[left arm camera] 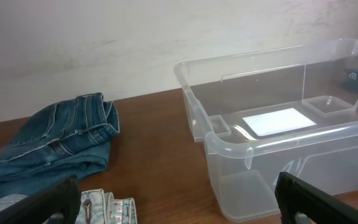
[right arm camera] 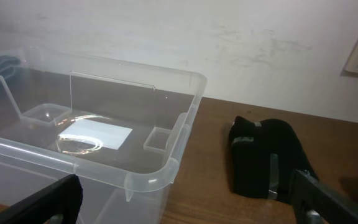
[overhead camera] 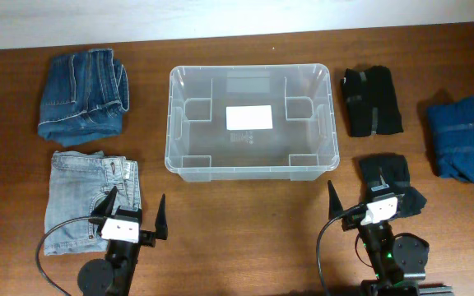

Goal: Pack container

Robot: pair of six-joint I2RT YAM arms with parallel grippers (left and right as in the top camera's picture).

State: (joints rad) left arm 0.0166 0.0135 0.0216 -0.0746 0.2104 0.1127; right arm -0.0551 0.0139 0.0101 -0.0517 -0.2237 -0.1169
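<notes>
The clear plastic container point(overhead camera: 250, 168) stands empty at the table's middle, with a white label point(overhead camera: 248, 118) on its bottom. It also shows in the left wrist view point(left arm camera: 229, 144) and the right wrist view point(right arm camera: 166, 167). My left gripper point(overhead camera: 136, 212) is open and empty near the front edge, beside light blue folded jeans point(overhead camera: 85, 197). My right gripper point(overhead camera: 367, 197) is open and empty at the front right, over a dark garment point(overhead camera: 397, 182). Dark blue jeans point(overhead camera: 83, 94) lie back left, a black garment point(overhead camera: 370, 100) back right, a blue garment point(overhead camera: 463, 140) far right.
A pale wall point(left arm camera: 135, 43) runs behind the table. The wooden table top point(overhead camera: 245, 238) lies between the container and the arm bases. The black garment also shows right of the container in the right wrist view point(right arm camera: 267, 157).
</notes>
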